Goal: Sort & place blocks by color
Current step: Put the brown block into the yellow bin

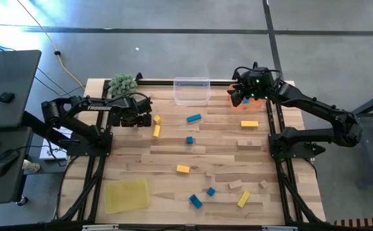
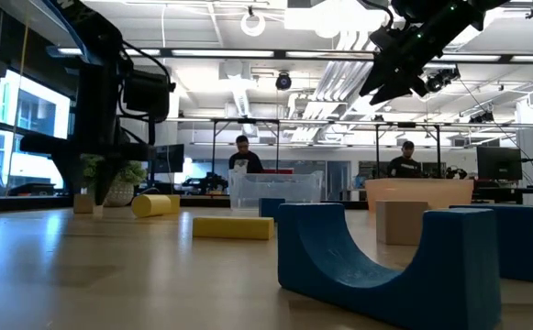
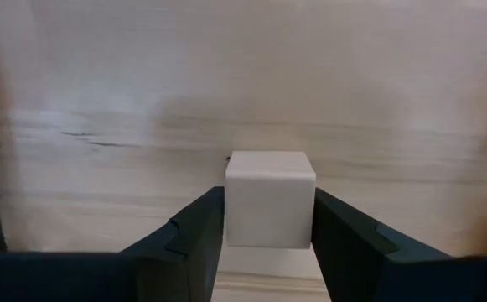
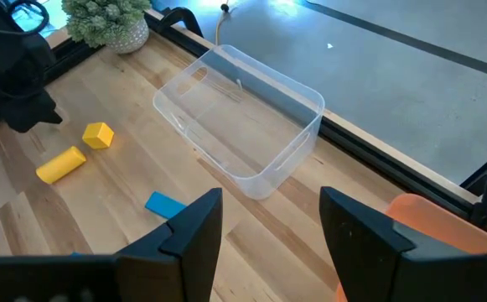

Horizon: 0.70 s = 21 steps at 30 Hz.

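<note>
One plain wood cube (image 3: 270, 198) sits squarely between the fingers of my left gripper (image 3: 268, 231); both inner finger faces press its sides, so the claw is closed on it. From above, that gripper (image 1: 137, 117) is at the table's far left, near the green plant (image 1: 122, 83), with a small yellow cube (image 1: 156, 119) and a yellow bar (image 1: 156, 131) just beside it. My right gripper (image 4: 270, 220) hangs high with its fingers spread and nothing between them, above the orange tray (image 4: 432, 225) and beside the clear tray (image 4: 264, 168). Remaining blocks lie scattered: blue bar (image 1: 194, 118), yellow bar near the right edge (image 1: 249, 124), several toward the near side.
</note>
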### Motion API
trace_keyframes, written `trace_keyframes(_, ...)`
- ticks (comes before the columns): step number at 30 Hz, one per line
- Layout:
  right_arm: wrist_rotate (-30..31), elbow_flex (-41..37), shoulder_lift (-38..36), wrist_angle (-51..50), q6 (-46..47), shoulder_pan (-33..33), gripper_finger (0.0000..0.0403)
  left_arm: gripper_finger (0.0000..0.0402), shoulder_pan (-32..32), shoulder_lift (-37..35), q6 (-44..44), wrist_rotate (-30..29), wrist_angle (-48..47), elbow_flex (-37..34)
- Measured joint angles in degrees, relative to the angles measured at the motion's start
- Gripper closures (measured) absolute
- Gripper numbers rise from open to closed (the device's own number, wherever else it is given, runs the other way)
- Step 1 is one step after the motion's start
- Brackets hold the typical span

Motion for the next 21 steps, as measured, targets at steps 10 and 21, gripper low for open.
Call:
trace_keyframes(10,0.0,0.0,0.0,0.0,0.2,0.0,0.0214,0.0294,-0.1,-0.2,6.9,1.5,0.2,0.1)
trace_keyframes(21,-0.8,0.0,0.0,3.0,-1.1,0.0,0.0214,0.0294,-9.3,-8.8,6.7,5.6,0.1,0.3)
